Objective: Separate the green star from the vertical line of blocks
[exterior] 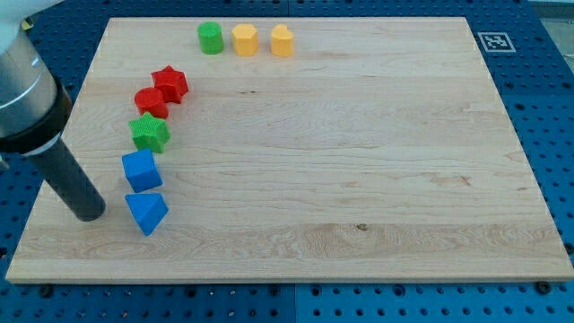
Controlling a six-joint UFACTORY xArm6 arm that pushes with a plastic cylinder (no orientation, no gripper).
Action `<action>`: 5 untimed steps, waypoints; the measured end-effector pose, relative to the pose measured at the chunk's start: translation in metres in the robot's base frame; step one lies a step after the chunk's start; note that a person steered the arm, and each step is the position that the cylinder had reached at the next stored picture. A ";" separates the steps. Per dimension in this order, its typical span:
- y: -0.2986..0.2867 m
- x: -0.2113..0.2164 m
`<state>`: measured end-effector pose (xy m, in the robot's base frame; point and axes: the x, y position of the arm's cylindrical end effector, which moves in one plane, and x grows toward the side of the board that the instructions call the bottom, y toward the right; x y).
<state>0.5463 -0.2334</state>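
Note:
The green star [149, 132] sits in a roughly vertical line of blocks near the board's left side. Above it are a red cylinder [151, 100] and a red star [169, 83]. Below it are a blue cube [142, 170] and a blue triangular block [147, 213]. The green star touches the red cylinder and nearly touches the blue cube. My tip [88, 213] rests on the board at the view's left, just left of the blue triangular block and below-left of the green star, apart from all blocks.
A green cylinder [211, 38], a yellow hexagonal block [245, 39] and a yellow heart-shaped block [282, 40] stand in a row at the view's top. The wooden board [359, 179] lies on a blue pegboard table. A marker tag [494, 41] sits at top right.

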 end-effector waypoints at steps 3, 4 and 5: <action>-0.048 -0.096; -0.048 -0.097; -0.034 -0.103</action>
<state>0.4430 -0.2669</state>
